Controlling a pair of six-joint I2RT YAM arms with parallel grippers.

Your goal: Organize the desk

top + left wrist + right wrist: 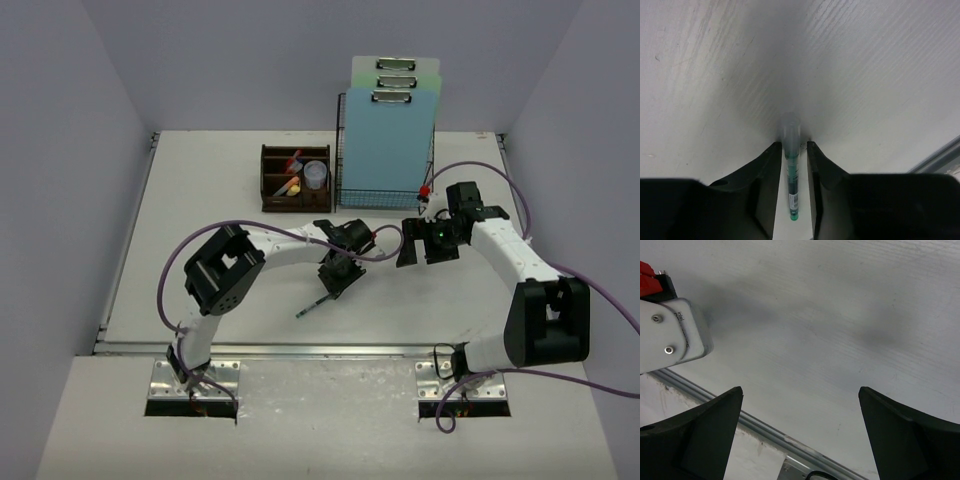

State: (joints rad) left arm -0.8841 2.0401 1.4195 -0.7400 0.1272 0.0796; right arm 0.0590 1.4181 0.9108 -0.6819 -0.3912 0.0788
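The white desk (pixel 200 200) spreads beneath both arms; the right gripper (pixel 799 395) gapes empty while the left gripper (pixel 792 146) straddles a green pen (pixel 791 170), grip uncertain. An off-centre pinch could roll or flick it away.

white desk (pixel 200 200); pen (pixel 791 170) seemingly green; pale-blue clipboards (pixel 385 150); dark-brown organizer (pixel 266 180); black wire rack (pixel 380 200)

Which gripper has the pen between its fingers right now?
The left gripper: its fingers straddle the green pen lying on the desk, small gaps showing. The right gripper stands wide open over bare tabletop, nothing between.
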